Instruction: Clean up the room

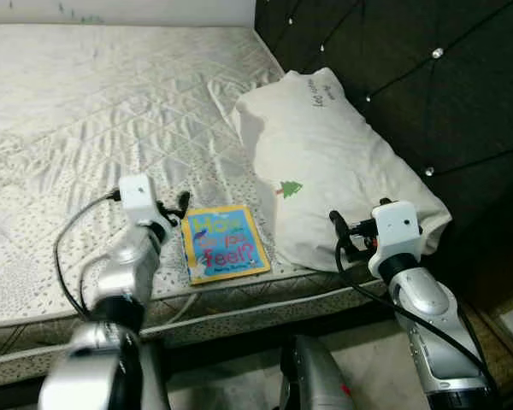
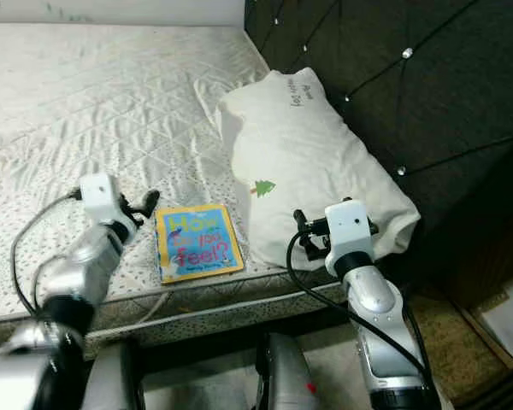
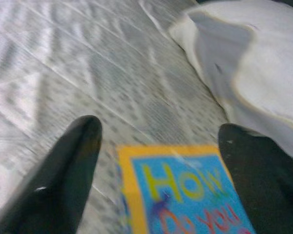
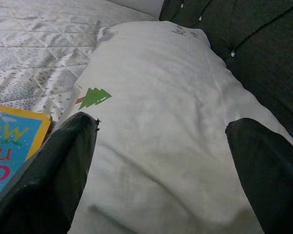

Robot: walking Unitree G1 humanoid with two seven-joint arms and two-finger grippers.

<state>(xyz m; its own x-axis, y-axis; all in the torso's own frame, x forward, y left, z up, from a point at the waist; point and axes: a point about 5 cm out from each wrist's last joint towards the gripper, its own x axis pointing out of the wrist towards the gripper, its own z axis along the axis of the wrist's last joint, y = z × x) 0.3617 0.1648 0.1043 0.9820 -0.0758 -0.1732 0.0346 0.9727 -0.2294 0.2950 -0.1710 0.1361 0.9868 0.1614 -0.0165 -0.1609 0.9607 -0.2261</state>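
Book (image 1: 226,243) lies flat on the bed (image 1: 85,120), cover up, close to the near mattress edge, at about 6 o'clock of the bed surface. Pillow (image 1: 329,166) rests at 3 o'clock of the book, nearly touching it, its far side against the dark tufted headboard (image 1: 410,77).

Left hand (image 3: 161,170) hovers at the book's 9 o'clock side, fingers spread wide with the book's top corner between them; nothing gripped. Judgement: not yet lined up to pick the book.

Right hand (image 4: 161,170) is open too, fingers apart over the pillow's near end, holding nothing.

Room: wide bare mattress toward 12 and 9 o'clock. Book's near edge sits close to the drop-off, so a nudge toward 6 o'clock could push it off. Pillow crowds the 3 o'clock side.
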